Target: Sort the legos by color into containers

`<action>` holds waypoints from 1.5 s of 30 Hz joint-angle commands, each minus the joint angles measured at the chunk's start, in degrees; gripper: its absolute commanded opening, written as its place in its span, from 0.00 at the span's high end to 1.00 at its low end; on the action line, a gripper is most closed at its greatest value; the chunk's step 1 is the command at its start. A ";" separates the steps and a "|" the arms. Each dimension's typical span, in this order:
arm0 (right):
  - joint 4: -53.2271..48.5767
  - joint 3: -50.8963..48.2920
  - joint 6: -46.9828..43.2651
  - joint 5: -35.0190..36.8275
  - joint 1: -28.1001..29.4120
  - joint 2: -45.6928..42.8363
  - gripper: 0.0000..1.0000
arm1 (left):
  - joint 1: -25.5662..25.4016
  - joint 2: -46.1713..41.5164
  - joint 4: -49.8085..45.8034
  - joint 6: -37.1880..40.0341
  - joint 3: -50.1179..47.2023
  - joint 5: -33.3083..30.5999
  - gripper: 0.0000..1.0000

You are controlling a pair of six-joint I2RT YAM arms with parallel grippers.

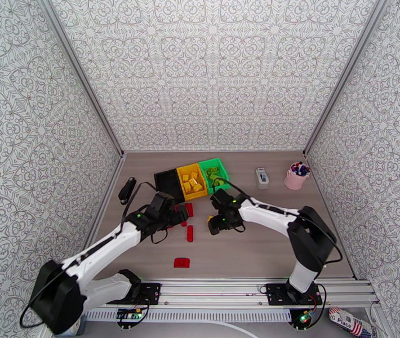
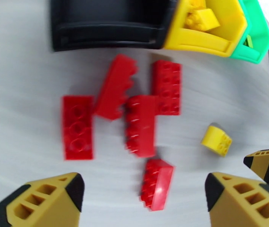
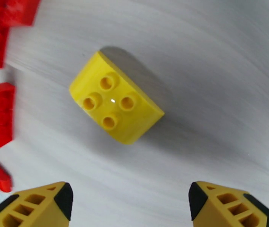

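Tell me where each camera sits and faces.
Top external: above, behind the bases, looking down at table, containers, left arm, right arm.
Left wrist: on the left gripper, facing down at red legos; open fingers show.
Right wrist: on the right gripper, facing down at a yellow lego; open fingers show.
Both wrist views share that yellow lego.

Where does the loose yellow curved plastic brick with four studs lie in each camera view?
Left wrist: the yellow curved plastic brick lies right of centre.
Right wrist: the brick sits just left of centre.
Top external: apparently under the right end effector; I cannot make it out.
Shared landmark: the red studded plastic bricks, left of it in both wrist views.
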 commanded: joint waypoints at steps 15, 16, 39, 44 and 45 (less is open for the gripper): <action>-1.64 9.37 -3.16 6.97 0.93 9.78 0.20 | 3.17 -5.86 -2.12 -1.57 -4.17 2.39 0.06; -1.43 9.84 -3.14 6.38 0.57 10.28 0.22 | 3.09 -5.87 -2.09 -1.62 -4.19 2.37 0.06; 1.59 11.44 -1.25 -4.63 -3.61 10.39 0.62 | 2.55 -4.57 -0.31 -2.22 -4.28 3.43 0.06; 2.36 10.77 0.12 -6.24 -4.04 8.20 0.67 | 2.55 -3.07 0.88 -1.89 -3.71 4.72 0.06; 2.48 10.68 0.34 -6.65 -4.18 7.83 0.67 | 2.61 -2.60 1.21 -1.81 -3.50 5.07 0.06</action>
